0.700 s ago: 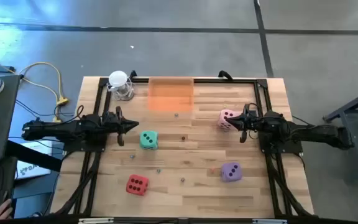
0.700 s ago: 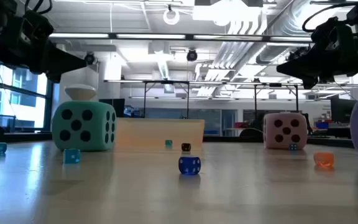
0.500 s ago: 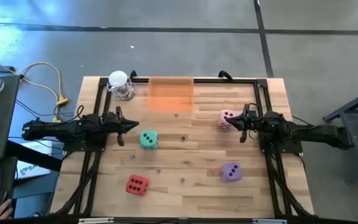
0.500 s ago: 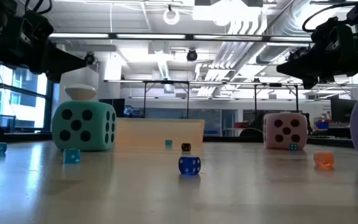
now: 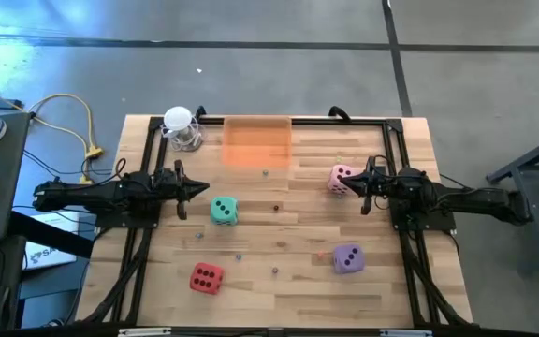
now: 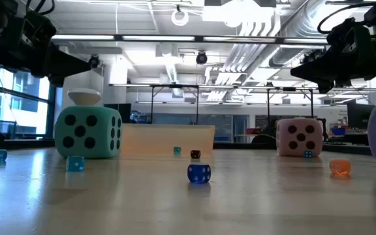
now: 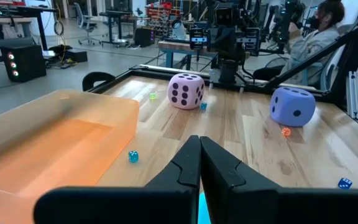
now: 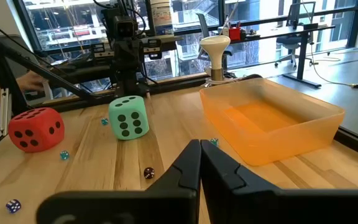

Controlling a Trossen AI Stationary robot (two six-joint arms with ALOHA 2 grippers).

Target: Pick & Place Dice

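Note:
Four dice rest on the wooden table: teal green [image 5: 223, 211], pink [image 5: 342, 178], purple [image 5: 347, 257] and red [image 5: 206, 277]. My left gripper [image 5: 204, 190] is shut and empty, in the air just left of the teal die. My right gripper [image 5: 356, 182] is shut and empty, in the air over the pink die's right side. In the left wrist view the pink die [image 7: 186, 91] and purple die [image 7: 293, 106] show ahead. In the right wrist view the teal die [image 8: 128, 117] and red die [image 8: 36, 129] show ahead.
An orange translucent tray [image 5: 257, 142] sits at the far edge, with a white-topped clear object [image 5: 181, 128] to its left. Several tiny dice lie scattered mid-table [image 6: 199, 173]. Black frame rails [image 5: 396, 140] run along the table's sides. A person shows beyond the table [image 7: 319, 31].

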